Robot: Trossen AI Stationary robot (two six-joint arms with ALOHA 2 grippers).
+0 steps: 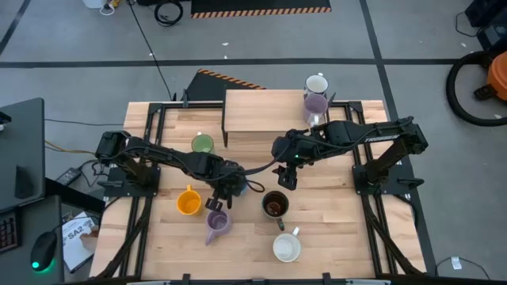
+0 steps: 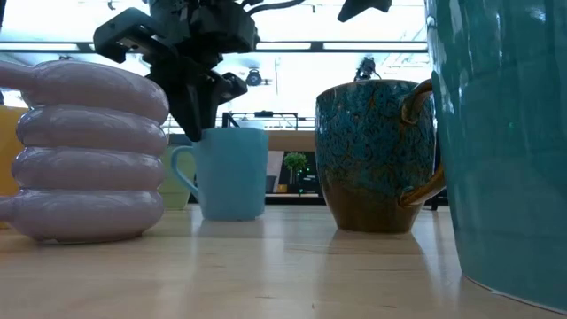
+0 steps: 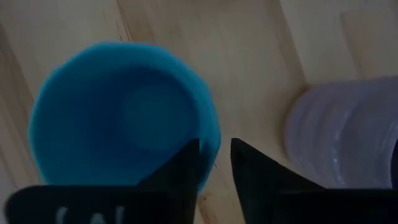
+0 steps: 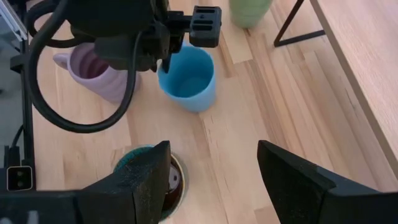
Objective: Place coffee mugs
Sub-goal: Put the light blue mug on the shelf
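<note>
The blue mug (image 3: 118, 112) stands upright with its base on the table (image 1: 333, 229), near the middle. My left gripper (image 3: 214, 158) points down over its rim, open, one finger inside the mug and one outside. A ribbed lilac mug (image 4: 93, 68) stands right beside it. My right gripper (image 4: 214, 186) hangs open above the table next to the dark brown mug (image 1: 275, 206), with nothing between its fingers. An orange mug (image 1: 188, 202), a green mug (image 1: 203, 144) and a white mug (image 1: 287, 247) also stand on the table. My left gripper's fingers straddle the blue mug's rim (image 3: 211, 134) from above, pointing down. Bare wood shows between the outer finger (image 3: 249, 168) and the mug's wall. Whether the inner finger touches the wall I cannot tell. The mug stands upright on the table.
A raised wooden shelf (image 1: 265, 111) stands at the table's far side; a white mug (image 1: 316, 83) and a lilac mug (image 1: 316, 103) stand at its right end. In the low view a teal wall (image 2: 505, 142) fills the right side, close to the camera.
</note>
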